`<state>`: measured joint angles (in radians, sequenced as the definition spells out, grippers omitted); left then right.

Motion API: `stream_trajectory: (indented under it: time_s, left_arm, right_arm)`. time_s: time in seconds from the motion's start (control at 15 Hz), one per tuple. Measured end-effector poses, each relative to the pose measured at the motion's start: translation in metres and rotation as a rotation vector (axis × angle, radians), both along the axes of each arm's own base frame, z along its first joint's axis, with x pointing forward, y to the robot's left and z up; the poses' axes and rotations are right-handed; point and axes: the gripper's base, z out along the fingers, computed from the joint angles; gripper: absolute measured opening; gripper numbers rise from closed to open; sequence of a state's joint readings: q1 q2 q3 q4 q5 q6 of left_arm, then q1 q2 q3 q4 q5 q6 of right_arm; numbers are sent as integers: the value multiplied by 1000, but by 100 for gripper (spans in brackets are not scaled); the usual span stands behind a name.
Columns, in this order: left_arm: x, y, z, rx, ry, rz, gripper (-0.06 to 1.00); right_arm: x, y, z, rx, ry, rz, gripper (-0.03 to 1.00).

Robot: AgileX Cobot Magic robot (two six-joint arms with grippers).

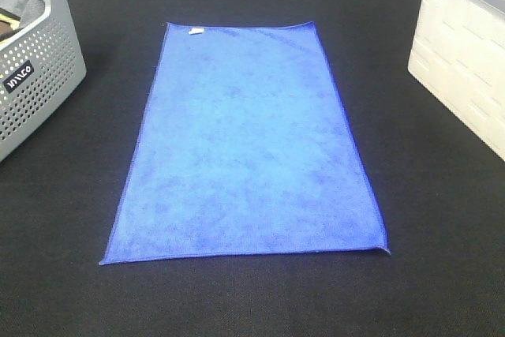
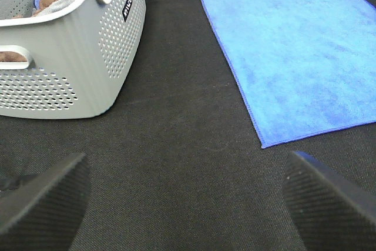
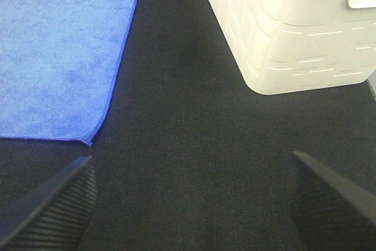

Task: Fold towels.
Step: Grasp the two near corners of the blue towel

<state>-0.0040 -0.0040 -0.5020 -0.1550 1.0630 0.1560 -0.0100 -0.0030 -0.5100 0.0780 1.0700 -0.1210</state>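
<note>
Right gripper [image 3: 191, 204] jaws spread wide, only black cloth surface [image 3: 176, 145] showing between them. Blue towel [image 3: 59, 45] lies flat on the cloth, and its near corner sits just beside one finger [image 3: 53, 210]. Cream slotted bin [image 3: 282, 33] stands on the same cloth, well apart from the towel, with a grey rim on top.

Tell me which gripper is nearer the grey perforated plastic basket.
Left. The left gripper hovers close to the grey perforated plastic basket; the right gripper is across the blue rectangular towel, near the cream plastic bin.
</note>
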Motion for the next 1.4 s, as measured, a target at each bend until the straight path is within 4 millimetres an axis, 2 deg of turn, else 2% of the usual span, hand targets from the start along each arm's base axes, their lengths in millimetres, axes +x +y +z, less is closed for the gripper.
stream_trajectory:
  time_s: [1.4]
  left_arm:
    - [0, 0, 0, 0, 0, 0, 85]
  right_arm:
    - [0, 0, 0, 0, 0, 0, 82]
